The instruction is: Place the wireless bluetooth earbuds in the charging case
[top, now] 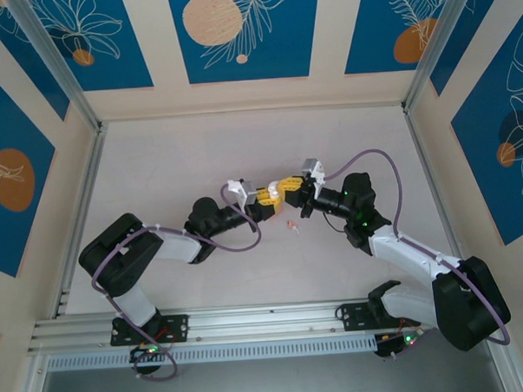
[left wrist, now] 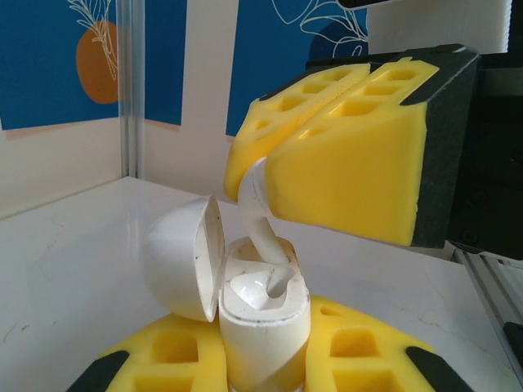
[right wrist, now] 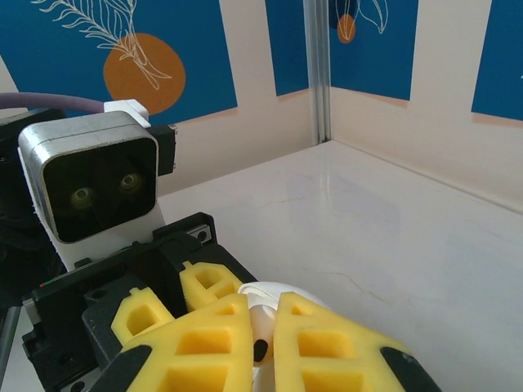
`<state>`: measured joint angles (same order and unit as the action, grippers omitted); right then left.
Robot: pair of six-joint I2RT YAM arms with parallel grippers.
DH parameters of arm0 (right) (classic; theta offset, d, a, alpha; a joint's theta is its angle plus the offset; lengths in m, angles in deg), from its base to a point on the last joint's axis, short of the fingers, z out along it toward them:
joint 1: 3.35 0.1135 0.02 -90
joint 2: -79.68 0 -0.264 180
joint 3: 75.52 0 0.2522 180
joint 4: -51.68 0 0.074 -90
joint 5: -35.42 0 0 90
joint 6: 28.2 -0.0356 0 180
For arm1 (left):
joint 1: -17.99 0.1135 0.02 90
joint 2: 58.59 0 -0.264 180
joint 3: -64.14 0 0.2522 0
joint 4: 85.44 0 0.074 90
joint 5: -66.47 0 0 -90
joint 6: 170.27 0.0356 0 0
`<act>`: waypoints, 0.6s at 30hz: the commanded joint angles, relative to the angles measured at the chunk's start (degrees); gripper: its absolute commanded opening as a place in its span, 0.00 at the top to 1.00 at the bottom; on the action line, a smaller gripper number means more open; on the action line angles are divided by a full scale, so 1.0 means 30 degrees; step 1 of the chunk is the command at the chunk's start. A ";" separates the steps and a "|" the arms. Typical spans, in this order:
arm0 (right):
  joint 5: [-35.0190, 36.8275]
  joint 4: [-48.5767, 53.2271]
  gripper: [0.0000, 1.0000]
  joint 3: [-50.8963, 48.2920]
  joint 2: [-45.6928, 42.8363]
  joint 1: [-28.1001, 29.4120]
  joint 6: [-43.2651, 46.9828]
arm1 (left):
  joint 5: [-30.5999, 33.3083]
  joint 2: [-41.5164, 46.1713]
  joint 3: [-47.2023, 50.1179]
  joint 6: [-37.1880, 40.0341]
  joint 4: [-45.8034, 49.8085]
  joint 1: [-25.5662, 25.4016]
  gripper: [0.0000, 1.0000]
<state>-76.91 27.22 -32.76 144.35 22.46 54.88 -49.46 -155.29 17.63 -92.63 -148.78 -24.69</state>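
The charging case looks pale and stands upright with its lid swung open to the left. My left gripper is shut on the case's lower body. My right gripper is shut on one of the wireless bluetooth earbuds, whose lower end reaches down into the case's open well. The same earbud shows between the right fingers. In the top view the left gripper and right gripper meet nose to nose at mid-table. A second tiny pink earbud lies on the table just in front of them.
The white table is walled by blue-and-cream panels with aluminium posts at the corners. A metal rail runs along the near edge by the arm bases. The left arm's camera housing sits close to the right fingers.
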 commanded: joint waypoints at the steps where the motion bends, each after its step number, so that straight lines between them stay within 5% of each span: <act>1: 0.0086 -0.0696 0.90 -0.0203 -0.0226 0.0246 -0.0213 | 0.0031 0.0214 -0.0448 -0.0307 -0.1139 -0.0216 0.89; 18: -0.0168 -0.1139 0.90 0.0223 0.0175 0.0538 -0.0272 | 0.0295 0.0329 -0.0324 0.0023 -0.0374 -0.0196 0.89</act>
<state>-77.06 25.54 -32.76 144.44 23.57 54.42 -48.96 -155.29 17.63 -92.54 -148.41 -24.69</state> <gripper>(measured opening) 0.099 0.179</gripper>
